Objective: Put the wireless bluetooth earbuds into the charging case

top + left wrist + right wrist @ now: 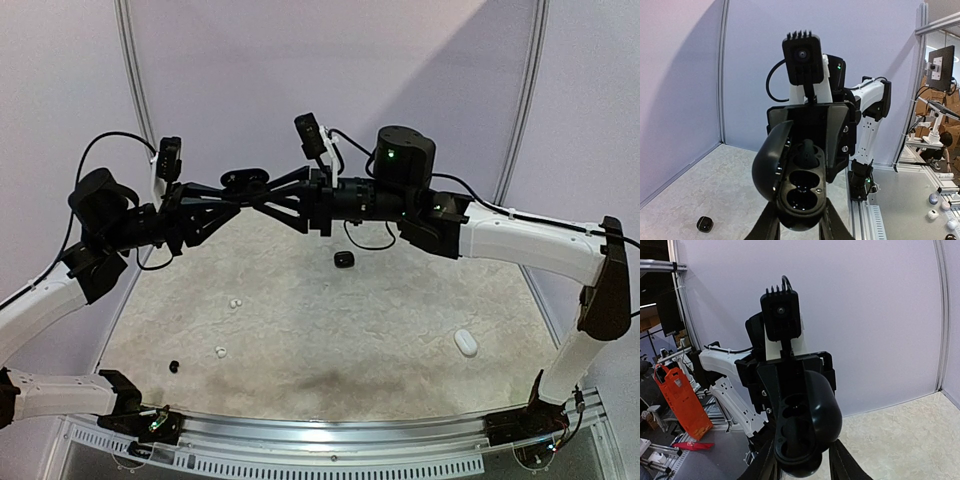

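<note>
A beige speckled stone-look table (330, 330) is backed by pale lavender wall panels (300, 60); a silver slotted metal rail (330, 432) edges its near side.

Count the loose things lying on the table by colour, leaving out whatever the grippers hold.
White: 3 (two small earbuds, one larger case)
Black: 2 (one tiny earbud, one larger piece)
Total: 5

The charging case (800, 195) is hiding the left gripper (799, 225) at its tips (the lower edge is cutting it too), while the earbuds (235, 302) are showing too small for detail.
</note>
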{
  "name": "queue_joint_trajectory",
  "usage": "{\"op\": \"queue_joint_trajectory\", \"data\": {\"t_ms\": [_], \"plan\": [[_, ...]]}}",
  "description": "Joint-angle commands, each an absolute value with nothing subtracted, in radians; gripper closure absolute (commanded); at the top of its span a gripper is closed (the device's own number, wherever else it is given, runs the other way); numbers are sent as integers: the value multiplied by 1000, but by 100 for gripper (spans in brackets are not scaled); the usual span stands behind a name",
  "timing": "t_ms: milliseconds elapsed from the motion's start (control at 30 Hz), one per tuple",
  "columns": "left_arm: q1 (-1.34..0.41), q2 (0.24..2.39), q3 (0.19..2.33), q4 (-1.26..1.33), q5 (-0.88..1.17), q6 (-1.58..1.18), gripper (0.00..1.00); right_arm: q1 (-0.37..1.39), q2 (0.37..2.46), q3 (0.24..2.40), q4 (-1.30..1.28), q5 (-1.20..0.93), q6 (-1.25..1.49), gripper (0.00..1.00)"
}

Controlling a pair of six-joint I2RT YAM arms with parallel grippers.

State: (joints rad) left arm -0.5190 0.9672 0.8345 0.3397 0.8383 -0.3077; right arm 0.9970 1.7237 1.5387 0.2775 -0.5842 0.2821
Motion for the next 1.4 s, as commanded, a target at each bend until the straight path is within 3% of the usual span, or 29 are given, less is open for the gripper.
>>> {"op": "queue_joint_trajectory", "data": {"t_ms": [0, 133, 367, 700, 967, 1167, 1367], "plan": [[-523, 977, 823, 350, 828, -305, 100, 1004, 1760, 1584, 261, -607, 273, 67], [-523, 980, 826, 353, 824, -307, 100, 1004, 1765, 1595, 244, -610, 266, 70], [-523, 988, 835, 370, 819, -318, 100, 1002, 1772, 1603, 209, -607, 252, 56], [-525, 987, 833, 328, 849, -254, 100, 1000, 1753, 1616, 188, -551, 232, 51], [-532, 977, 858, 151, 902, 43, 100, 994, 1774, 1679, 103, -503, 217, 53], [-534, 970, 855, 148, 883, 54, 100, 989, 1782, 1684, 73, -507, 224, 53], [-532, 972, 855, 144, 856, 3, 100, 997, 1756, 1658, 58, -626, 171, 28]]}}
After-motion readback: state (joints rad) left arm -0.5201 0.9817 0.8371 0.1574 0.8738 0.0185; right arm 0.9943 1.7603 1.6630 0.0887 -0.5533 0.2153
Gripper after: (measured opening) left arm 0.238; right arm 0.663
